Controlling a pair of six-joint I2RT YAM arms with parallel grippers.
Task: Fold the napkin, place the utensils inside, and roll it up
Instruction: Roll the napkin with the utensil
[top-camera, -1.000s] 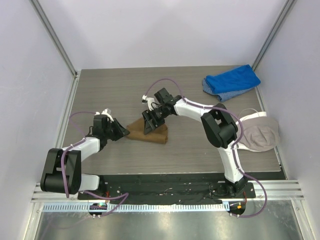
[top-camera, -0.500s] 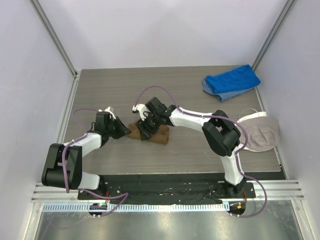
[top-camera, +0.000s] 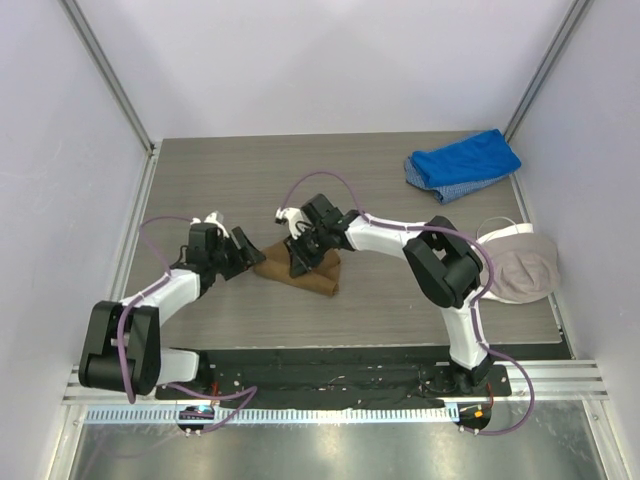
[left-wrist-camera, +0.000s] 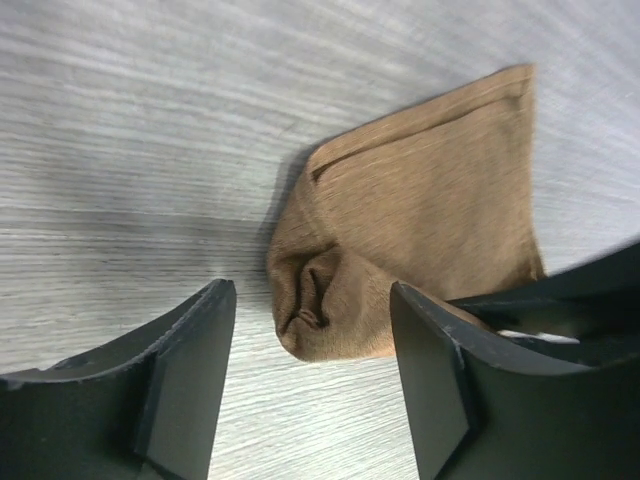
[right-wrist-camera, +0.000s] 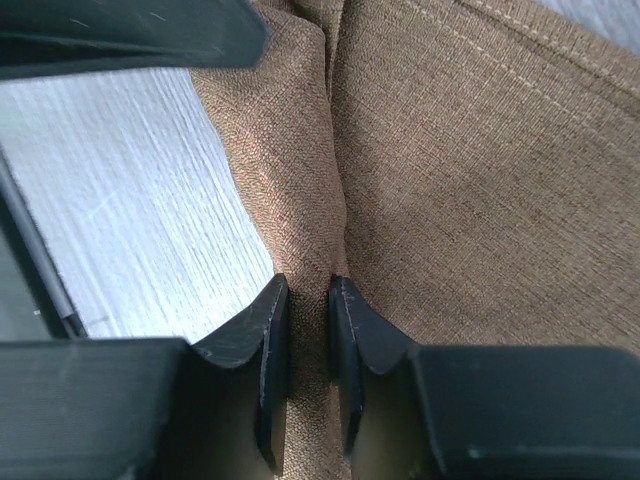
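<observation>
The tan-brown napkin (top-camera: 322, 274) lies bunched and folded in the middle of the table. My left gripper (top-camera: 241, 256) is open just off the napkin's left end, and in the left wrist view the puckered end of the napkin (left-wrist-camera: 420, 200) sits in front of the gap of the left gripper (left-wrist-camera: 310, 300), touching neither finger. My right gripper (top-camera: 300, 256) comes down on the cloth from above. In the right wrist view the right gripper (right-wrist-camera: 308, 292) is shut on a raised fold of the napkin (right-wrist-camera: 460, 180). The utensils are hidden.
A blue cloth (top-camera: 463, 163) lies at the back right corner. A beige-and-white cap-like item (top-camera: 520, 262) rests at the right edge. Grey walls stand close on the left, back and right of the wooden tabletop (top-camera: 220, 180).
My left gripper has opened and let go of the napkin's left end. My right gripper has come down onto the napkin and shut on a fold of it.
</observation>
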